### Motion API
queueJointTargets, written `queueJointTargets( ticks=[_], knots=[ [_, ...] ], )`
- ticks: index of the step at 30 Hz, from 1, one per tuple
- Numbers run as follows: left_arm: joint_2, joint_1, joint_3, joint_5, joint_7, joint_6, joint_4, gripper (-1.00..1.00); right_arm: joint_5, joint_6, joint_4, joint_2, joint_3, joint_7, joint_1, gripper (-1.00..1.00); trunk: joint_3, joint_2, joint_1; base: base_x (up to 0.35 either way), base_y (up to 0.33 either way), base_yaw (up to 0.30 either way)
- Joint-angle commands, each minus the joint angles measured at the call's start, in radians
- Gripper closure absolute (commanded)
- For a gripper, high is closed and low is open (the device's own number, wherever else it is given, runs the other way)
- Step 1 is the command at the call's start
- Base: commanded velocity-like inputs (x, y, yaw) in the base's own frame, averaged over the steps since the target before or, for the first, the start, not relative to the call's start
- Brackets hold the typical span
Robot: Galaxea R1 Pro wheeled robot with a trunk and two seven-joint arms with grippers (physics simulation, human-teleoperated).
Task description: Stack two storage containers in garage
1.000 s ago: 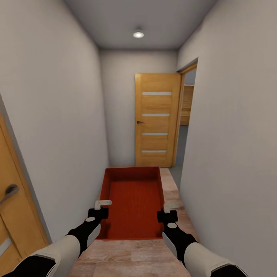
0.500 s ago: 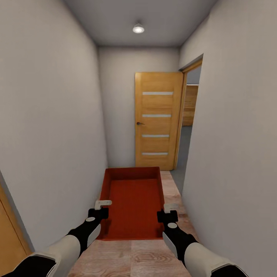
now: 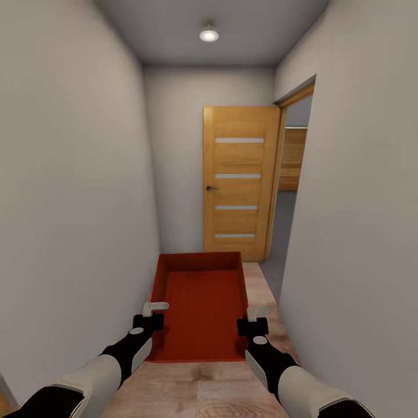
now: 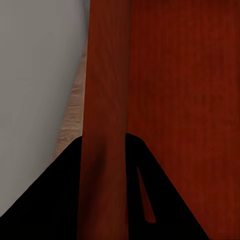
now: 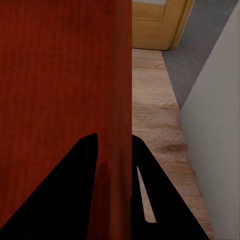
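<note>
The left gripper (image 4: 105, 165) clamps its two black fingers (image 4: 55, 195) on either side of the orange-red storage container's (image 4: 180, 100) thin side wall, with pale wood-plank flooring (image 4: 72, 115) and a light-grey wall (image 4: 35, 75) beyond it.

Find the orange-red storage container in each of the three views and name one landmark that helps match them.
Head view: storage container, low centre, held between both grippers.
Left wrist view: its side wall between the dark fingers.
Right wrist view: its side wall likewise.
Shared landmark: pale wood-plank floor.

The orange-red storage container (image 3: 201, 302) looks matt with a ribbed bottom, above pale wood-plank flooring (image 3: 203, 395).
</note>
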State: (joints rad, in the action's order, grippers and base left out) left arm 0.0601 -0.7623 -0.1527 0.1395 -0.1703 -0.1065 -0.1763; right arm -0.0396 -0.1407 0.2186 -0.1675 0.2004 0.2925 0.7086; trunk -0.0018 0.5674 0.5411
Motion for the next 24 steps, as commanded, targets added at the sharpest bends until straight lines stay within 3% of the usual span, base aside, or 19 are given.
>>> queueJointTargets(
  ticks=[1, 24],
  knots=[
    [-0.029, -0.002, 0.061, 0.048, -0.005, -0.015, -0.003, 1.0, -0.017, -0.005, -0.007, 0.012, -0.024, 0.001, 0.0, 1.0, 0.0, 0.0, 0.001, 0.322, 0.0, 0.0],
    [-0.028, -0.002, 0.061, 0.048, -0.005, -0.015, -0.003, 1.0, -0.017, -0.005, -0.007, 0.013, -0.024, 0.002, 0.0, 1.0, 0.0, 0.0, 0.001, 0.322, 0.0, 0.0]
  ],
)
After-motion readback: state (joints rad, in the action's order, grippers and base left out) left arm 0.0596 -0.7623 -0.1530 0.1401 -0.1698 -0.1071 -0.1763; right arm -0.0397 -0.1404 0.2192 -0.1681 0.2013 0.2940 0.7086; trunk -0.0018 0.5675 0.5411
